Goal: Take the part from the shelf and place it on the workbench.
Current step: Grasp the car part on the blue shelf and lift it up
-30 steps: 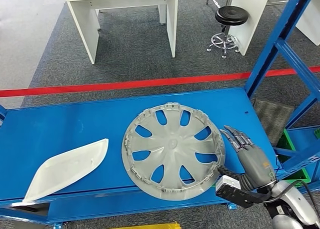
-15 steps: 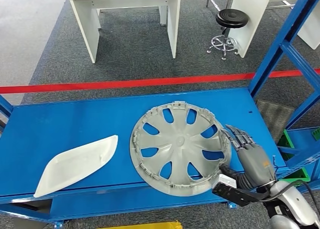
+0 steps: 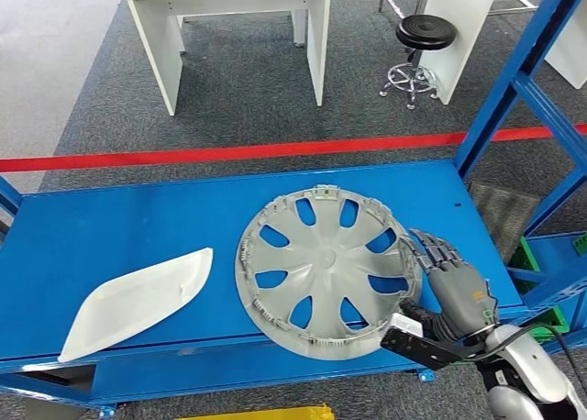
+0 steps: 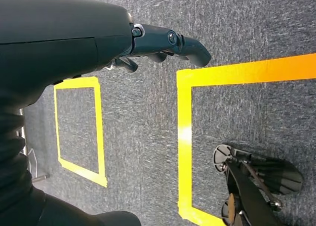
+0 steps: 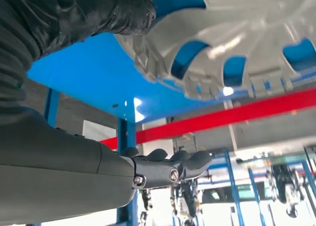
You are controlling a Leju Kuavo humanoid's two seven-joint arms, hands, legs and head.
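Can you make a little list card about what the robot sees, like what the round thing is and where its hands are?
Round thing: grey plastic wheel cover with spokes, lying flat on the blue metal shelf
Other part: white curved plastic panel, left of the wheel cover, apart from it
Right hand: at the wheel cover's right edge, fingers stretched out
Left hand: hanging over grey carpet with yellow tape squares, holding nothing
Behind shelf: red floor line, white table, black stool

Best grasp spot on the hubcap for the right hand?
Probably the rim on the hubcap's right front edge, approached from the right, where the right hand already sits. The cap lies flat on the blue shelf, and its front rim reaches the shelf edge, so fingers could likely get under there.
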